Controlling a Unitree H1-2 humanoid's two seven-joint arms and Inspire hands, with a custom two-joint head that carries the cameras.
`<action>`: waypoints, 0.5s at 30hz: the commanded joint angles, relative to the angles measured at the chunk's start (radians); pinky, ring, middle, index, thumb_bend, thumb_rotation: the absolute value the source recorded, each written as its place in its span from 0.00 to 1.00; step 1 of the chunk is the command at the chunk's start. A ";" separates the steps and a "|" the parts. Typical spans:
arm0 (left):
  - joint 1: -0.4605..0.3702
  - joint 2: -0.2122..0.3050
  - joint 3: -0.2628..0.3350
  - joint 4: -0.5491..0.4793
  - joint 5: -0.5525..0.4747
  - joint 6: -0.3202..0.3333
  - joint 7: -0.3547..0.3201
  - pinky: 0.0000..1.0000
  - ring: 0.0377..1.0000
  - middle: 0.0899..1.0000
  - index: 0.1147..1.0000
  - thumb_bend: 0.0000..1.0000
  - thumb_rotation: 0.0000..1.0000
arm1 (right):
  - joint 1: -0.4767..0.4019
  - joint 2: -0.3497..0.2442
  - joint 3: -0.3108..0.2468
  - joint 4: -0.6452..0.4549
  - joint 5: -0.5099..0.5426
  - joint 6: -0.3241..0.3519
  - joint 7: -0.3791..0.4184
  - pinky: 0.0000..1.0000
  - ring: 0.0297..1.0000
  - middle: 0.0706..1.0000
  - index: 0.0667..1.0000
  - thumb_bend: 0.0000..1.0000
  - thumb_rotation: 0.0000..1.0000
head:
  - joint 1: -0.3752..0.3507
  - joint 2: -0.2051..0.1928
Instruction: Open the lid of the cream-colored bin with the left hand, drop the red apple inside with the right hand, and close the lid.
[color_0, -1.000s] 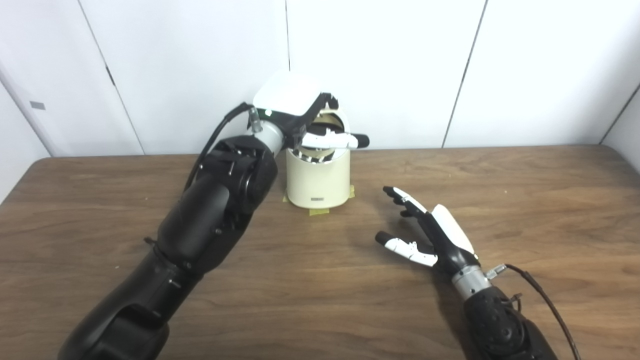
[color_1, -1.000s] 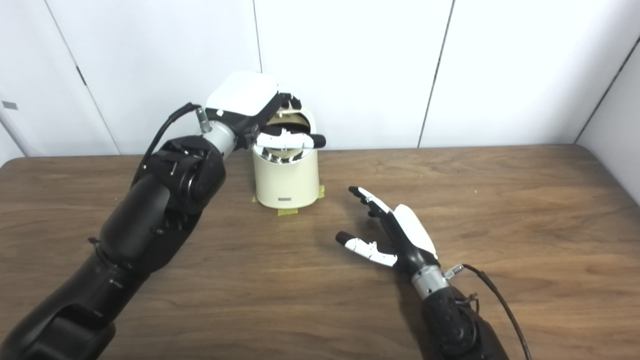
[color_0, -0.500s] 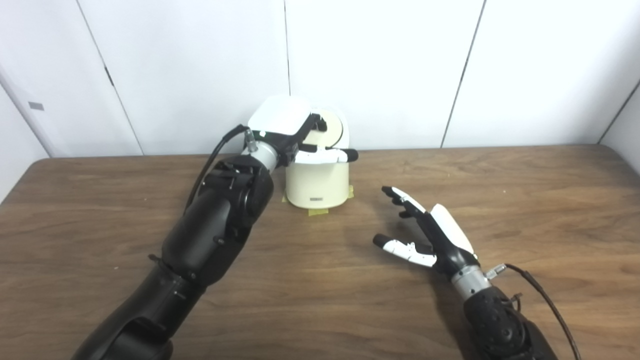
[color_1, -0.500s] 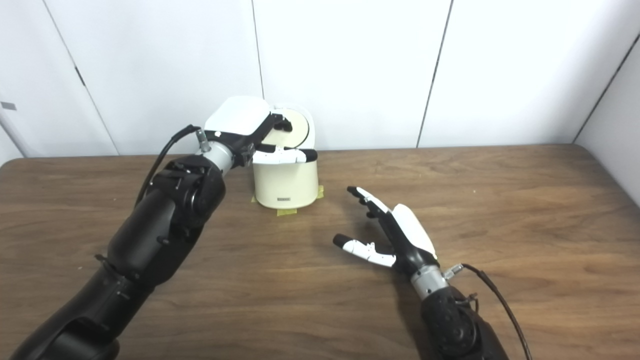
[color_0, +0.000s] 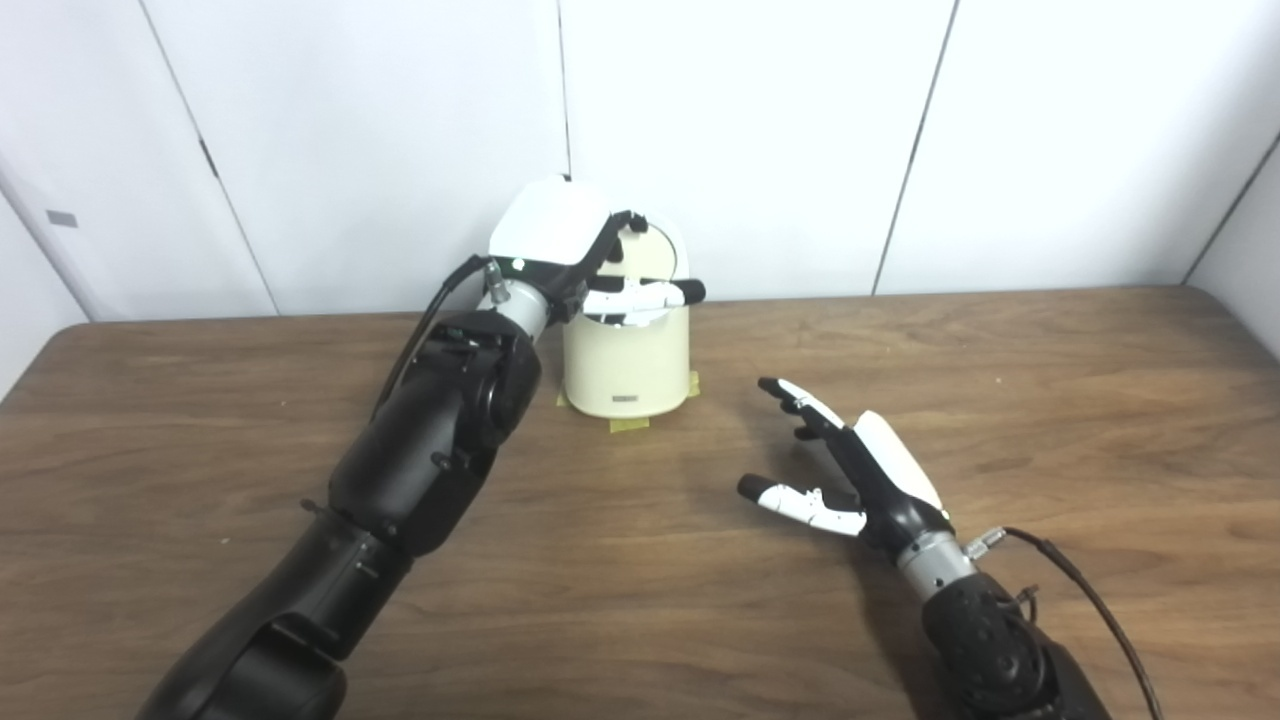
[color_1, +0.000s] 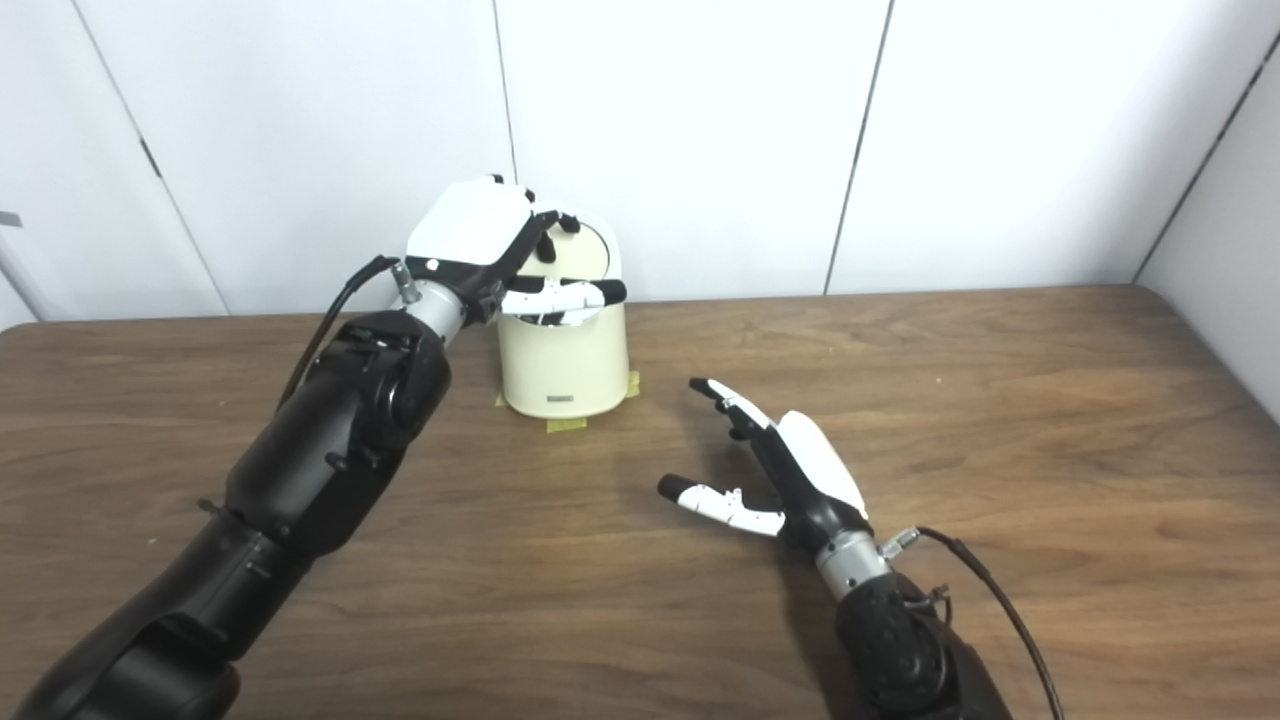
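Observation:
The cream-colored bin stands at the back of the table near the wall. Its round lid is down over the opening, with its outer face toward me. My left hand is at the bin's top. Its fingers curl over the lid's upper edge and its thumb stretches across the bin's mouth. My right hand is open and empty, low over the table to the right and in front of the bin. No red apple shows in either view.
The bin sits on strips of yellow tape on the brown wooden table. White wall panels stand close behind the bin. A cable runs from my right wrist.
The camera has shifted a little. My left hand has come down slightly at the bin's top and stays on the lid. My right hand has hardly moved.

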 joint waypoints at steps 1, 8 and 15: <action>0.020 0.032 0.018 0.032 -0.007 0.019 0.000 1.00 0.89 0.70 0.74 0.79 1.00 | -0.034 -0.003 -0.004 -0.035 -0.001 -0.013 -0.010 0.79 0.88 0.91 0.90 0.61 0.74 | 0.000 0.002; 0.053 -0.035 0.167 0.054 -0.183 -0.210 0.400 0.92 0.82 0.81 0.86 0.55 0.73 | -0.035 -0.001 -0.006 -0.028 -0.003 -0.025 -0.023 0.77 0.87 0.90 0.90 0.61 0.73 | -0.003 0.003; 0.063 -0.072 0.262 -0.001 -0.310 -0.399 0.569 0.92 0.98 0.98 0.98 0.37 0.89 | -0.039 -0.001 -0.006 -0.014 -0.007 -0.027 -0.032 0.77 0.87 0.90 0.90 0.61 0.73 | -0.002 -0.001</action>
